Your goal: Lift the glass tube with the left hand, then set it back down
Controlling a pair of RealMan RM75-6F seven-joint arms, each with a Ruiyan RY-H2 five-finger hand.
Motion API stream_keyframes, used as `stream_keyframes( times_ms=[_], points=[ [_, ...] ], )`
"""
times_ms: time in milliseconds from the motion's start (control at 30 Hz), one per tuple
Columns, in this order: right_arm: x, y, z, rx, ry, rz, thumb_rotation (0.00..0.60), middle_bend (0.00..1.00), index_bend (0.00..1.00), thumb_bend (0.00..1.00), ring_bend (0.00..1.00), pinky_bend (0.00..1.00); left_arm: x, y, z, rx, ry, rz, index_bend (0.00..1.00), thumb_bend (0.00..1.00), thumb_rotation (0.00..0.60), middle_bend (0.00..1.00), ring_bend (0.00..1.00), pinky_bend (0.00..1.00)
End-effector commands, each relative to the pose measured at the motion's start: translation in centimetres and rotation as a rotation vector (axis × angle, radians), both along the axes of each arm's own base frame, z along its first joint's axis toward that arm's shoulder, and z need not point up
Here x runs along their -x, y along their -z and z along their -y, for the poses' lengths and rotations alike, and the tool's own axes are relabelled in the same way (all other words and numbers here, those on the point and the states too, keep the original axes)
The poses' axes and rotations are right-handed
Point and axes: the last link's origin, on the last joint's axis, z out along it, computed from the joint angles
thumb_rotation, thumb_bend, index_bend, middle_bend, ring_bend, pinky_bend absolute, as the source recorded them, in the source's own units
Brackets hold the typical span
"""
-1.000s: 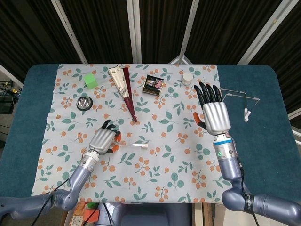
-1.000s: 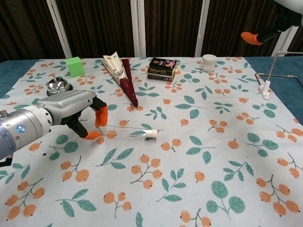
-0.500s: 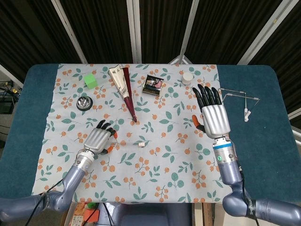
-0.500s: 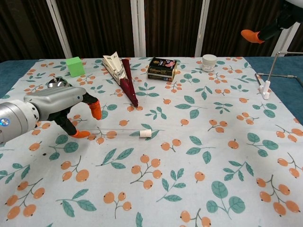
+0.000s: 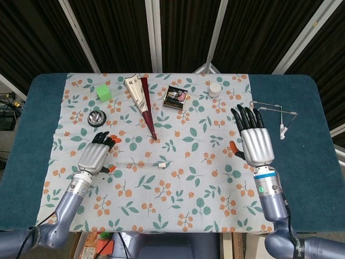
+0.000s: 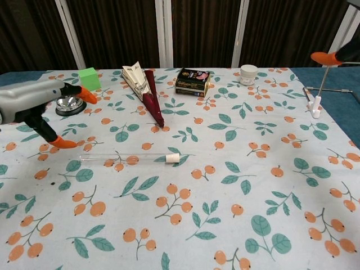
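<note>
The glass tube lay flat on the flowered cloth over the table, its white cap pointing toward your right side, with nothing touching it. Your left hand hovered just beyond the tube's bare end, fingers spread and empty, its orange tips clear of the glass in the chest view. Your right hand hung flat and splayed above the far side of the cloth, also holding nothing, near the wire stand.

Judging by how things lay, the tube was down and free, so either the set-down was finished or the lift had not begun; these views alone could not settle which. If a lift was due, you needed to bring the left hand over the tube's middle, lower it, and pinch gently, since bare glass would roll.
</note>
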Motion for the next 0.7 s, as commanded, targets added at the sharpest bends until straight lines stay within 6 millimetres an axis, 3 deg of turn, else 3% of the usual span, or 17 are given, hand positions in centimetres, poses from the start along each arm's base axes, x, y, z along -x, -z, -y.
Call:
stream_keyframes(
  times_ms=[33, 233, 400, 567, 700],
  points=[
    [2.5, -1.0, -1.0, -0.004, 0.078, 0.002, 0.600, 0.01, 0.00, 0.31, 0.00, 0.03, 0.9, -2.7, 1.2, -0.053, -0.002, 0.043, 0.16, 0.21, 0.600, 0.07, 0.01, 0.00],
    [7.7, -3.5, -3.7, 0.002, 0.223, -0.009, 0.600, 0.00, 0.00, 0.30, 0.00, 0.00, 2.7, -6.7, 3.9, -0.129, 0.037, 0.050, 0.11, 0.18, 0.600, 0.05, 0.00, 0.00],
    [11.6, -5.6, -8.0, 0.018, 0.301, 0.007, 0.600, 0.00, 0.00, 0.30, 0.00, 0.00, 5.5, -9.7, 7.9, -0.205, 0.021, 0.081, 0.09, 0.18, 0.600, 0.04, 0.00, 0.00],
    [14.0, -7.2, -11.8, 0.033, 0.323, 0.017, 0.600, 0.00, 0.00, 0.30, 0.00, 0.00, 8.2, -11.5, 12.0, -0.231, 0.010, 0.076, 0.09, 0.17, 0.600, 0.04, 0.00, 0.00],
    [14.8, -7.8, -14.1, 0.063, 0.306, 0.033, 0.600, 0.00, 0.00, 0.30, 0.00, 0.00, 9.2, -12.8, 13.8, -0.269, 0.020, 0.080, 0.08, 0.17, 0.600, 0.04, 0.00, 0.00]
  ],
)
